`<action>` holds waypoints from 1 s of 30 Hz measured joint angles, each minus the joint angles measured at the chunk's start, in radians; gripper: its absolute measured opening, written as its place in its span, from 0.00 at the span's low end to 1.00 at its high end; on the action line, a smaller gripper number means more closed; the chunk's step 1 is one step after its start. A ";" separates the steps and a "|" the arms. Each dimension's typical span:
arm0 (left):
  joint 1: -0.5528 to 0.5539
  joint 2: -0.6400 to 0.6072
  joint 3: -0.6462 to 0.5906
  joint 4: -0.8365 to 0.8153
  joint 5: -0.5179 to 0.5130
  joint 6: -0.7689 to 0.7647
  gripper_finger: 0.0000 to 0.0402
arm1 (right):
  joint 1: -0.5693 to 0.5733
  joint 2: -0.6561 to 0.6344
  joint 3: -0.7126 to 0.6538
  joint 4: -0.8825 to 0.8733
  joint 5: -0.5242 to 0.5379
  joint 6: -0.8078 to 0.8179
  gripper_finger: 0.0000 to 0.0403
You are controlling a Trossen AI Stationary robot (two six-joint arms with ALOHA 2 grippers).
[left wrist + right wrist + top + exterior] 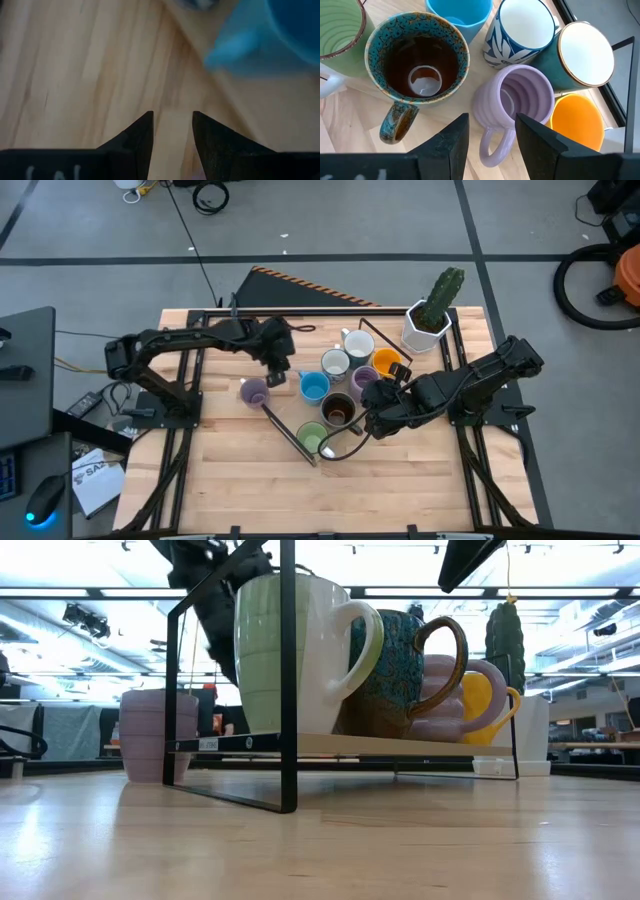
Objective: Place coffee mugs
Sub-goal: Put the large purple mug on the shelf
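Both grippers' fingers stand apart and hold nothing: the right gripper point(490, 132) hovers over a ribbed lavender ceramic mug point(515, 100) on the black wire-framed wooden shelf point(300, 442). Left gripper point(172, 132) hangs just left of the plain blue ceramic mug point(314, 387), with another lavender mug point(254, 392) standing alone on the table, left of the shelf.

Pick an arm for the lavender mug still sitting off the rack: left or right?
Left, likely. The left gripper is open right beside the lavender mug, while the right gripper hovers over the rack of mugs.

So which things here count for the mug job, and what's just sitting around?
Job: lone lavender ribbed mug off the rack; blue mug; green ribbed mug; dark brown glazed mug; black wire rack.
Bystanders: white faceted cactus pot; orange-striped board.
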State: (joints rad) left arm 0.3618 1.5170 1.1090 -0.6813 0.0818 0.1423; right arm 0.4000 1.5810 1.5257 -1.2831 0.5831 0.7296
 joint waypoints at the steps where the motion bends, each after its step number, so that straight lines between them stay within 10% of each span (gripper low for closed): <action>1: 0.000 -0.009 0.013 -0.059 -0.002 0.000 0.35 | 0.000 0.000 0.000 0.000 0.000 0.000 0.41; 9: -0.040 -0.060 0.027 -0.368 -0.007 -0.070 0.35 | -0.005 -0.001 -0.036 0.004 -0.007 -0.060 0.41; 30: -0.227 -0.311 -0.152 -0.510 -0.144 0.017 0.35 | -0.032 -0.001 -0.060 0.060 0.028 -0.176 0.41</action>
State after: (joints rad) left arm 0.1347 1.2062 0.9571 -1.1909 -0.0621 0.1592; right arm 0.3676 1.5803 1.4654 -1.2235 0.6113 0.5531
